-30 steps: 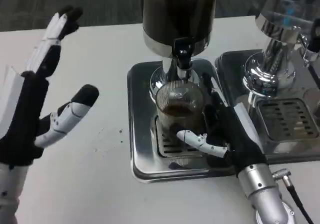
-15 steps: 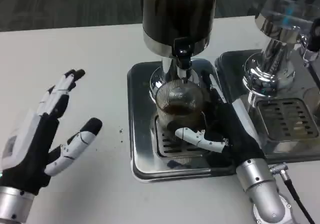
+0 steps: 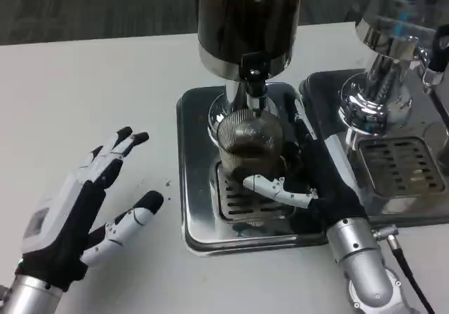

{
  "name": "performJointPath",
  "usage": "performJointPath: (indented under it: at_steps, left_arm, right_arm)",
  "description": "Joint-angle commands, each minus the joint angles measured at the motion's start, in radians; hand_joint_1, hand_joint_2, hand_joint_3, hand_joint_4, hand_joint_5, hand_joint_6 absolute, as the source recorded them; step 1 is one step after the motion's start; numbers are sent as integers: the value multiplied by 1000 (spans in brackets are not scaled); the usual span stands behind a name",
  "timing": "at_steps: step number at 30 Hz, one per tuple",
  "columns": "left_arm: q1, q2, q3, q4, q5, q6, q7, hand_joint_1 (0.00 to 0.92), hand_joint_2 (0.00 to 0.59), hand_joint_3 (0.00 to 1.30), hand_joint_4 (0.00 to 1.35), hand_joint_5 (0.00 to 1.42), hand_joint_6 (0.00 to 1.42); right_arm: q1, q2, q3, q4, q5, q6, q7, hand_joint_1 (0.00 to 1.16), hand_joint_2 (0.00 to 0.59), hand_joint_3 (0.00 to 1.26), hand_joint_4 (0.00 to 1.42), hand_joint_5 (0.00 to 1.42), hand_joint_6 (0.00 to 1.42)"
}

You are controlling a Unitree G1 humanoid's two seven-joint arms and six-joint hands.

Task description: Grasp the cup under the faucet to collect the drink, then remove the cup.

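A clear cup (image 3: pixel 247 144) with dark drink in its lower part stands on the drip grate of the steel tray (image 3: pixel 196 188), right under the black faucet (image 3: pixel 254 76) of the dark dispenser. My right hand (image 3: pixel 309 177) wraps around the cup from the right, its white thumb lying across the cup's front near the base. My left hand (image 3: pixel 84 205) hovers over the bare table at the left, fingers spread and holding nothing.
A second chrome dispenser (image 3: pixel 393 55) with its own drip tray (image 3: pixel 400 167) stands close on the right. The dispenser body overhangs the cup. White table (image 3: pixel 105 83) stretches to the left and the front.
My left hand has dropped down and moved slightly right, toward the tray. The right hand stays on the cup, which remains under the faucet.
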Motion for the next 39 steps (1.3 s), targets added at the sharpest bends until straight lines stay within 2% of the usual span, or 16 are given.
performJointPath:
  at_steps: [1, 13, 23, 32, 39]
  left_arm:
    - [17, 10, -8, -3, -1, 6, 24, 0, 210, 158, 0, 108, 24]
    - [32, 9, -10, -18, -14, 10, 27, 0, 214, 183, 0, 116, 24]
    - [43, 6, -4, -30, -23, 13, 31, 0, 217, 196, 0, 119, 37]
    - [55, 5, 0, -44, -33, 18, 27, 0, 219, 197, 0, 126, 39]
    - [64, 8, 3, -55, -42, 21, 25, 0, 224, 197, 0, 127, 39]
  right_arm:
    - [-9, 6, 13, 31, 3, 5, 29, 834, 136, 0, 0, 15, 208]
    - [-11, 9, 35, 26, -12, 27, 32, 829, 133, 0, 15, 38, 239]
    - [-9, 15, 42, 27, -15, 38, 27, 854, 148, 2, 145, 118, 295]
    - [-7, 28, 41, 36, -22, 33, -21, 908, 160, 217, 282, 231, 388]
    - [-9, 37, 40, 47, -32, 27, -73, 977, 185, 330, 416, 355, 504]
